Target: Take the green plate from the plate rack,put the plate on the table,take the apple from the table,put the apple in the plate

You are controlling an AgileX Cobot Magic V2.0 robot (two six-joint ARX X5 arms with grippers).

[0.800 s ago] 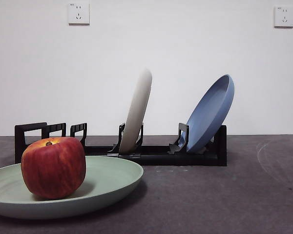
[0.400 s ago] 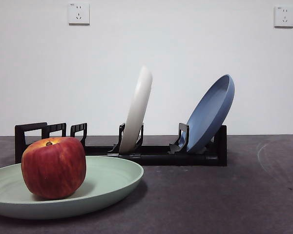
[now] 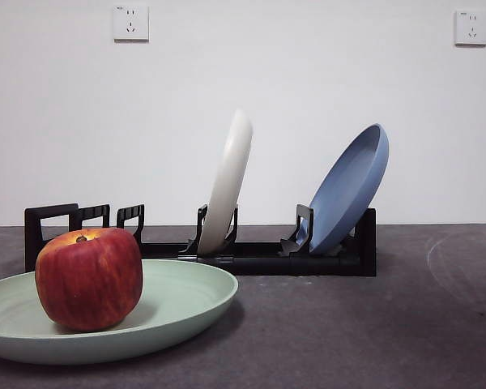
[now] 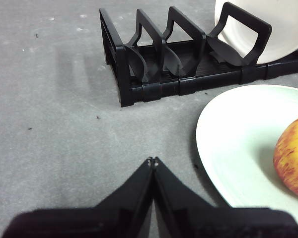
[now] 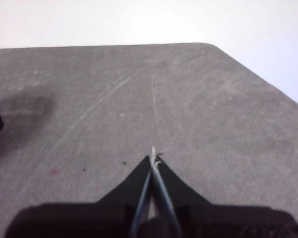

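With the apple sitting upright in the green plate, and the plate flat on the table just in front of the rack, every step of the task looked done. The left gripper hung over bare table beside the plate's rim, jaws pressed together and holding nothing, near the rack's empty end slots. The right gripper was well off to the far side, above open table near its corner, jaws likewise pressed together on nothing. Neither arm showed in the front view. In the rack, the white plate and the blue plate leaned in their slots, untouched. Judging by this layout, nothing was left to grasp; the next move called only for both arms to keep clear of the plate and settle at rest without nudging its rim.
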